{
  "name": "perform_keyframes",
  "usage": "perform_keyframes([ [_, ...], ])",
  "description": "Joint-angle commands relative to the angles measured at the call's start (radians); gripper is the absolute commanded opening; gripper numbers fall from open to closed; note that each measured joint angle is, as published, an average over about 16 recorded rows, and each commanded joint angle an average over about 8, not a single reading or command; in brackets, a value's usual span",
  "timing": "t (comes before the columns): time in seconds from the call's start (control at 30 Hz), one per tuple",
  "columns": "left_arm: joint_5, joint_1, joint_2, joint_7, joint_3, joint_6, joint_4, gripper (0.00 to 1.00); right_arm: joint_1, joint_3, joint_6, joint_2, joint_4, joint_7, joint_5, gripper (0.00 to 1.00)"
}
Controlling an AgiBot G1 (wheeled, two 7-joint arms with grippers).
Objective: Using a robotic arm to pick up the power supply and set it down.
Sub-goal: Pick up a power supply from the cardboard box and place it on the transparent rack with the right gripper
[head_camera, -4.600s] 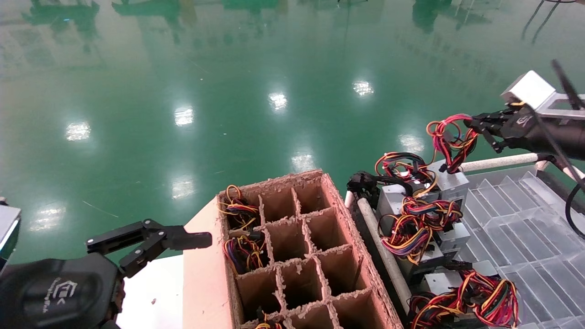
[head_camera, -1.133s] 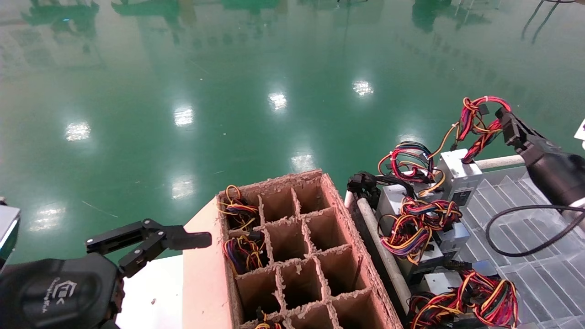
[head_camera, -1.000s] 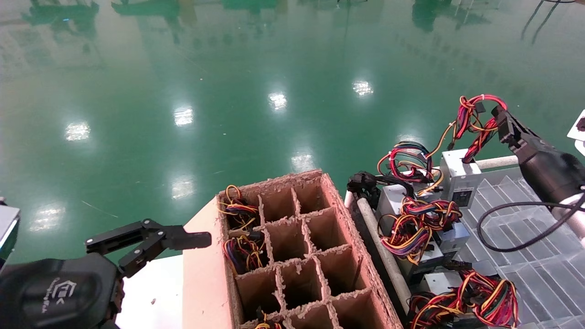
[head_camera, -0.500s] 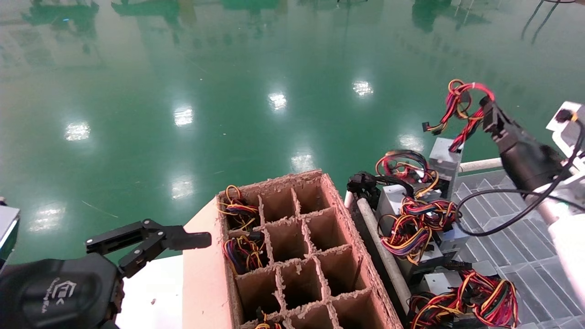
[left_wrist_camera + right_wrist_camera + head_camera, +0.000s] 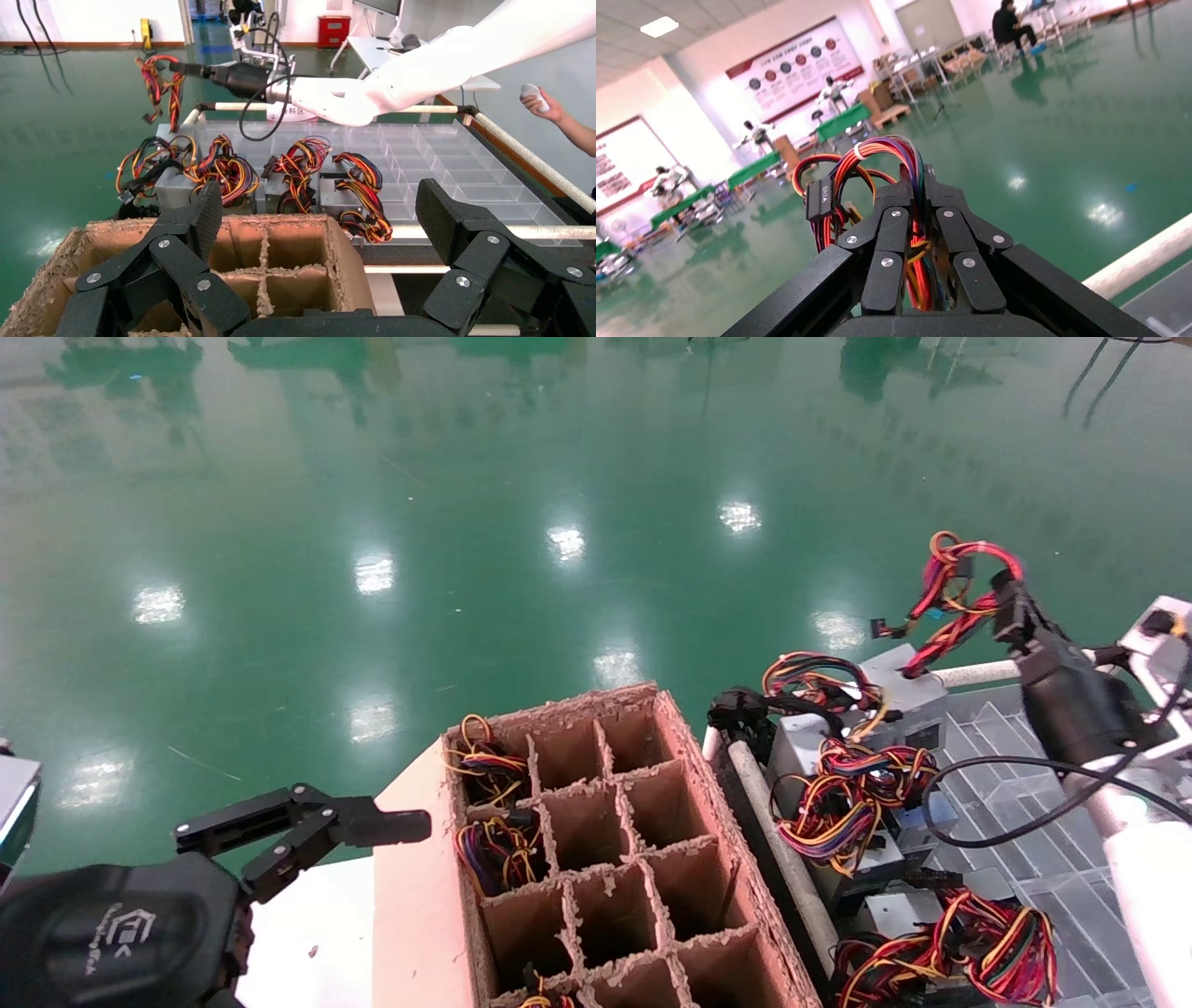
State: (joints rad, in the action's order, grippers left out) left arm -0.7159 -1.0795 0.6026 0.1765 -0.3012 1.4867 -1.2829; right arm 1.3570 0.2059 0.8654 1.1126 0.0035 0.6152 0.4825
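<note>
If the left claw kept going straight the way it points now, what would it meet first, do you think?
Most likely the cardboard crate: the open left claw points at its near wall, level with the rim. Depth is unclear, so it might pass just over the rim.

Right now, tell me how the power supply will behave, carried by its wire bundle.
Likely to swing: the right pincer grips only the floppy red wires, and the power supply hangs tilted below. The metal box probably weighs enough to strain them. The left pincer stays parked.
</note>
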Motion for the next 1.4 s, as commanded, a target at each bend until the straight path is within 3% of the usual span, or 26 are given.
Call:
perform_keyframes([
  [0.03, 0.000, 0.000, 0.000, 0.000, 0.000, 0.000, 0.000, 1.00, -0.010, 0.009, 0.009, -0.002, 0.004, 0.011, -0.014, 0.00],
  [0.67, 0.001, 0.000, 0.000, -0.001, -0.001, 0.000, 0.000, 1.00, -0.082, 0.055, 0.089, -0.013, 0.003, 0.031, -0.080, 0.00],
  [1.4, 0.001, 0.000, -0.001, -0.001, -0.002, -0.001, 0.000, 1.00, 0.004, 0.018, 0.059, 0.025, 0.003, 0.025, -0.026, 0.00],
])
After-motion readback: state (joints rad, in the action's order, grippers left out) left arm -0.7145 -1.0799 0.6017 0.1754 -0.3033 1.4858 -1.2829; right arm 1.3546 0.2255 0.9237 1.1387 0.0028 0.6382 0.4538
